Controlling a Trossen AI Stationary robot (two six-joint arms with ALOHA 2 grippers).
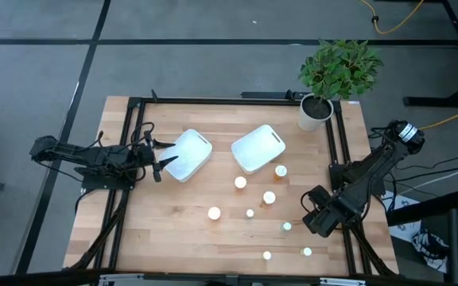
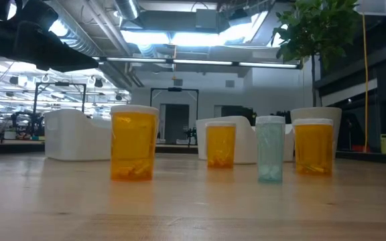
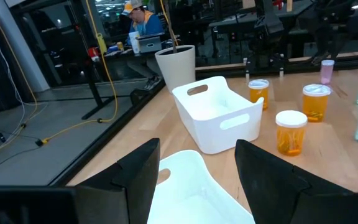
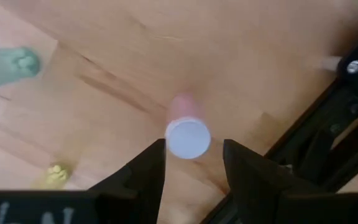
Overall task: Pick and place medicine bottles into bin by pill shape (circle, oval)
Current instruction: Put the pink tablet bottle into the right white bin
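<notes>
Pincer work first: your right pincer [image 4: 191,165] hovers part-open above the pink bottle [image 4: 187,132] at the tabletop's four o'clock. Centre over its cap, then descend straight. Left pincer [image 3: 194,171], open and empty, waits at nine o'clock.

Small upright medicine bottles [image 1: 240,183], orange, pale green and pink, white-capped, scattered on the table's right half.

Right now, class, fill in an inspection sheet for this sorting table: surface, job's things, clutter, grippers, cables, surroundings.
Surface: wooden table, dark-framed.
Job's things: two white bins; small bottles scattered upright on the right half; a pink bottle below the right wrist.
Clutter: potted plant at the far right corner.
Grippers: left gripper open over the left bin's rim; right gripper open above the pink bottle.
Cables: yellow cable on the floor.
Surroundings: a person at a bench.
</notes>
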